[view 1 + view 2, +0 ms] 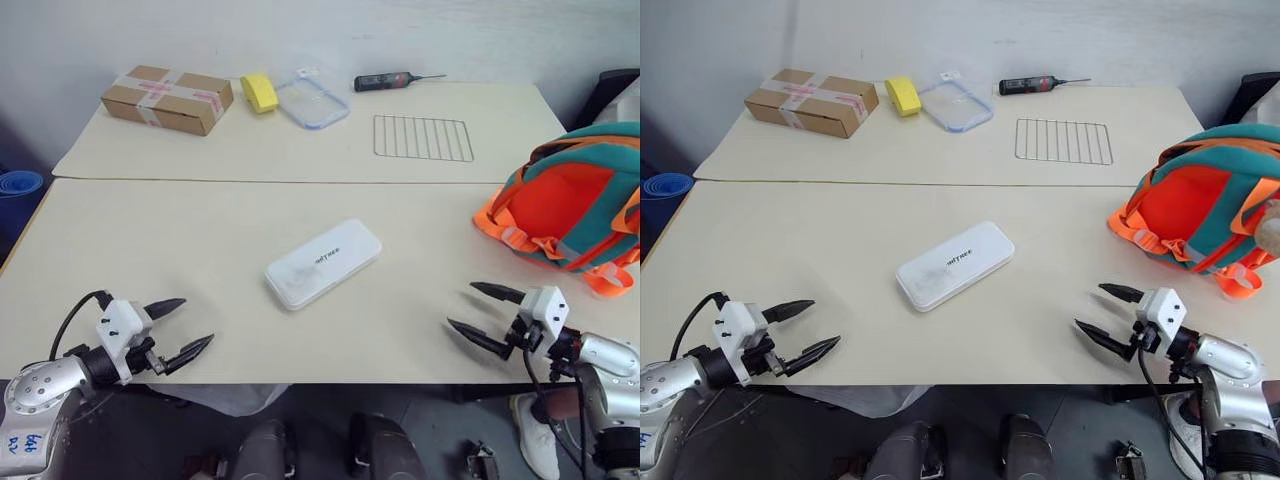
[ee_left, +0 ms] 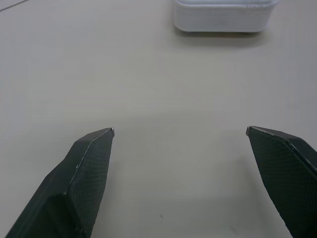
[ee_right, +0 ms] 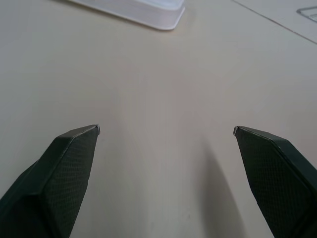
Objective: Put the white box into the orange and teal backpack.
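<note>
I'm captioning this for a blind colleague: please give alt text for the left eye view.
A white box lies flat mid-table, between the open, empty left gripper and right gripper. An orange and teal backpack sits at the right edge; a cardboard box and wire rack lie behind.

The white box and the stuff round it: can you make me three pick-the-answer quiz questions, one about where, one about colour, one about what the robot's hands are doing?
1. Where is the white box?
A. inside the backpack
B. flat on the near table, between the two grippers
C. on top of the cardboard box

2. What colour is the backpack?
A. orange and teal
B. purple
C. black and white

3. How are the left gripper and right gripper?
A. both shut on the box
B. one open, one shut
C. both open, holding nothing

Answers: 1 B, it lies on the bare tabletop; 2 A, orange body with teal trim; 3 C, each pair of fingers stands apart over the table.
</note>
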